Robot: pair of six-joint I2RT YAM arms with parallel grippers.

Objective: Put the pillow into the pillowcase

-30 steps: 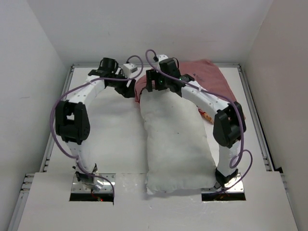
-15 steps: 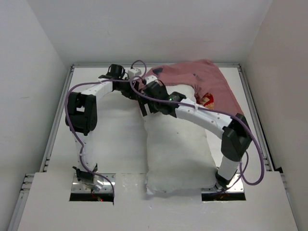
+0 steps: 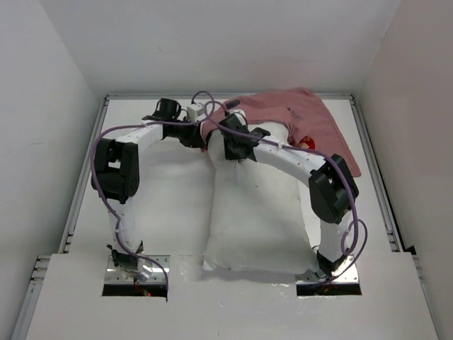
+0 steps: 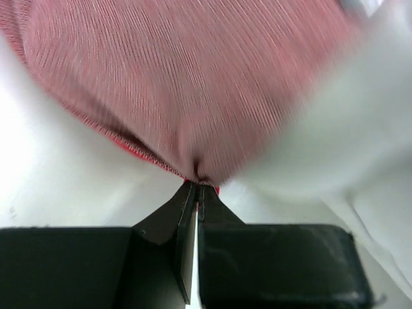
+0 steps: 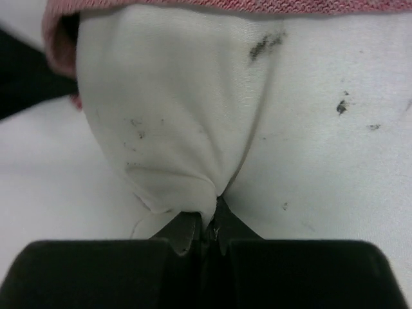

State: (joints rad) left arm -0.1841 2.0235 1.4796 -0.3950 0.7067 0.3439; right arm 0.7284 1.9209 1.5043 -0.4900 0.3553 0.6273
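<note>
The white pillow lies lengthwise down the middle of the table, its far end tucked into the mouth of the red pillowcase at the back right. My left gripper is shut on the pillowcase's opening hem, at the pillow's far left corner. My right gripper is shut on a pinch of pillow fabric just below the case's pink rim. The pillow's blue tag is out of view.
The white table is ringed by a metal frame and tall white walls. The arm bases stand at the near edge on metal plates. Purple cables loop along both arms.
The right gripper has moved down and closed on the pillow fabric. The pillow's near end shifted slightly left. The left gripper has closed on the hem.
</note>
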